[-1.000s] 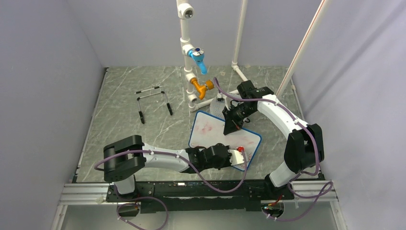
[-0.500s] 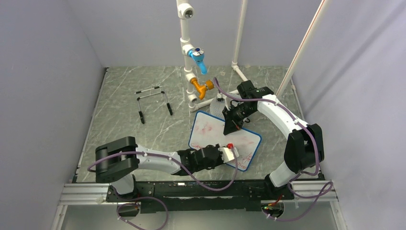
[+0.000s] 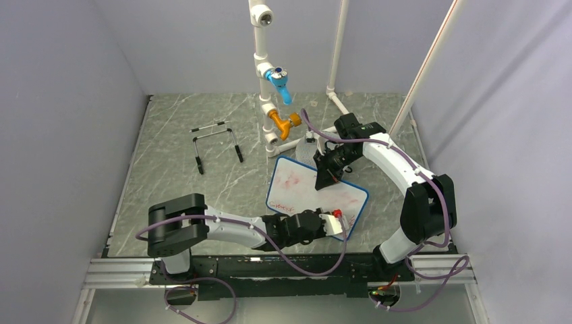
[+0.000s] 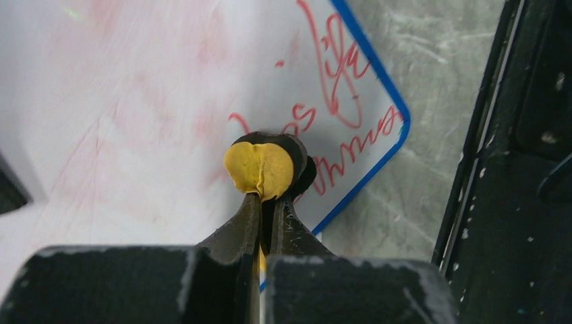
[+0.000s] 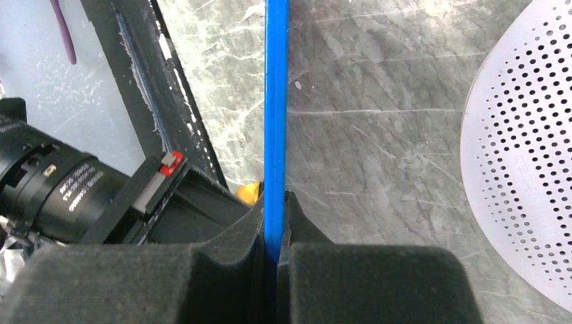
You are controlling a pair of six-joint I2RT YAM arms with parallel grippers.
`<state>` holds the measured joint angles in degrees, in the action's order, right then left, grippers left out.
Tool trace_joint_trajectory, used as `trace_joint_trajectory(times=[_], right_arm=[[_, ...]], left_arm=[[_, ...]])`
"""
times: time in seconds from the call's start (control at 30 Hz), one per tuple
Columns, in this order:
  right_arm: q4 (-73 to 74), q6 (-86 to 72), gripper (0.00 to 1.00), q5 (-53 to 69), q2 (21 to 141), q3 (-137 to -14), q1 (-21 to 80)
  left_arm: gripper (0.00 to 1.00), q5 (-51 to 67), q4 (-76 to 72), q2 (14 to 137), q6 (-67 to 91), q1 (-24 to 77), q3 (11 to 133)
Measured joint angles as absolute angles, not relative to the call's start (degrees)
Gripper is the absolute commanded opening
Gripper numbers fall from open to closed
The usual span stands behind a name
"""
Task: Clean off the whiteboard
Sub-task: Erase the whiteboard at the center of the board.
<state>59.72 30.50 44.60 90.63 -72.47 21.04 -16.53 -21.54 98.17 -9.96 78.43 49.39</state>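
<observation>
Whiteboard (image 3: 300,192) — edge pinched by right tool (image 5: 274,204) — may slip if left tool (image 4: 267,202), clamped on yellow wiper (image 4: 259,169), pushes hard.

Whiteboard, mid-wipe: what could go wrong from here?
1. The right gripper pinches the whiteboard only by its thin blue frame; a hard stroke might twist the board out of that grip.
2. The left gripper holds the small yellow pad at its very tips, near the corner where the red writing is; the pad could slide off the edge or be dragged from the jaws.
</observation>
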Motion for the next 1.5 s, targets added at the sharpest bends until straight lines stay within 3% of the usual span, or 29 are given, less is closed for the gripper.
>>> trace_joint_trajectory(times=[1.03, 1.5], right_arm=[[59.8, 30.9, 0.0, 44.9, 90.6, -72.5, 21.0], [60.3, 31.6, 0.0, 45.6, 90.6, -72.4, 21.6]], left_arm=[[0.0, -18.3, -24.1, 95.1, -5.1, 76.5, 49.1], [0.0, -19.6, -26.5, 101.5, -10.9, 81.3, 54.4]])
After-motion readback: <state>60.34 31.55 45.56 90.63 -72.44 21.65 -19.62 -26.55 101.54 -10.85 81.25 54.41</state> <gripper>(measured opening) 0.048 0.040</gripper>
